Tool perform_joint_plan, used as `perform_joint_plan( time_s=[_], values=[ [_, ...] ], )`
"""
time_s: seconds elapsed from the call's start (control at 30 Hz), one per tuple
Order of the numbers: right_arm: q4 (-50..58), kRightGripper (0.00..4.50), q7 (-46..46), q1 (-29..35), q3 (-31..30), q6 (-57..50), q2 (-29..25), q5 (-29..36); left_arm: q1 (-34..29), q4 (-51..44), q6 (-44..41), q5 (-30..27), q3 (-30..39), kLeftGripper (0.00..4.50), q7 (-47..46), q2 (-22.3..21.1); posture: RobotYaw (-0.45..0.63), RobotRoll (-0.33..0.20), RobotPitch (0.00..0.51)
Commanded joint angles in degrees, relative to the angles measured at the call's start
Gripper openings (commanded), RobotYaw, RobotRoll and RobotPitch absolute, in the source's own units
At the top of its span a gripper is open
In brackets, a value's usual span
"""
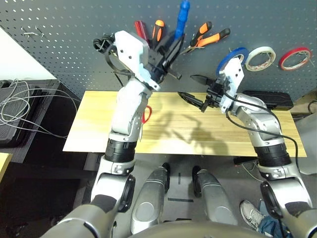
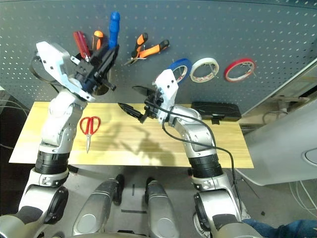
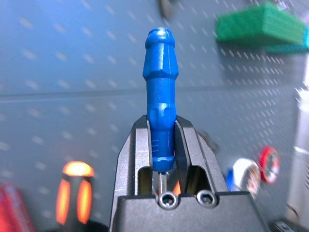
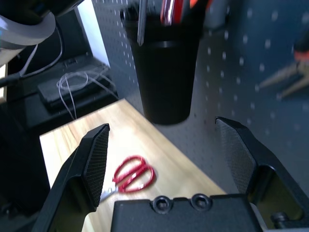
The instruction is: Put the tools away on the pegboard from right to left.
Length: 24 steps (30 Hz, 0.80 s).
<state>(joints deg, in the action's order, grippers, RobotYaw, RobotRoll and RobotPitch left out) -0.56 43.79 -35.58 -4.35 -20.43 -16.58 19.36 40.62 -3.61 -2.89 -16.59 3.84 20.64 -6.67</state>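
Can see pegboard (image 2: 218, 29) rising past far edge of tabletop (image 2: 163, 144). On the latter, got bare wood near the front right corner.

R gripper (image 2: 127, 96): wide open w/ nothing held, over tabletop's far edge, right of scissors; prob. parked there to keep clear of the cup work. L gripper (image 3: 161, 118): closed on screwdriver handle, up by the pegboard.

Have black cup (image 4: 164, 77) mounted on pegboard above tabletop's far edge, toward left corner; mouth up, so tools drop in upright. Got blue tape roll (image 2: 183, 69) hung on pegboard, pliers (image 2: 146, 49) hung just left of it, prob. done in R-to-L order.

Find red scissors (image 2: 90, 126) flat on tabletop toward left edge, blades at near edge; left of R gripper, nearer the front than L gripper.

See blue screwdriver (image 3: 161, 82) pinched between L fingers, butt sticking out, shaft down; prob. held so for lowering into cup. Can't tell from here if tip's inside rim. Should lower, then release; might snag rim.
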Motion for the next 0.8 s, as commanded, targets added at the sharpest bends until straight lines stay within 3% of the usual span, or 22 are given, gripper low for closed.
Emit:
perform_joint_plan(
  time_s=[0.03, 0.5, 0.73, 0.8],
  values=[
    [0.27, 4.5, -0.97, -1.05, 0.61, -0.72, 0.7, 0.73, 1.27, 2.02, 2.35, 0.12, 1.66, 0.54, -0.8, -0.75, 0.1, 0.0, 0.228],
    [-2.27, 4.5, -2.85, -2.9, 0.76, 1.45, 1.95, -0.28, 4.86, 11.84, 11.76, 2.62, 2.87, 0.54, -4.41, -0.32, 0.1, 0.0, 0.225],
    [-2.47, 4.5, -3.62, -2.9, 0.68, 2.3, 2.17, -0.55, 5.96, 21.6, 16.46, 5.81, 1.89, 0.54, -5.3, 0.72, 0.09, 0.0, 0.224],
    [-2.25, 4.5, -3.81, -2.7, 0.59, 2.34, 2.15, -0.61, 6.21, 23.6, 17.07, 6.62, 2.04, 1.27, -5.8, 0.28, 0.08, 0.0, 0.223]
  ],
)
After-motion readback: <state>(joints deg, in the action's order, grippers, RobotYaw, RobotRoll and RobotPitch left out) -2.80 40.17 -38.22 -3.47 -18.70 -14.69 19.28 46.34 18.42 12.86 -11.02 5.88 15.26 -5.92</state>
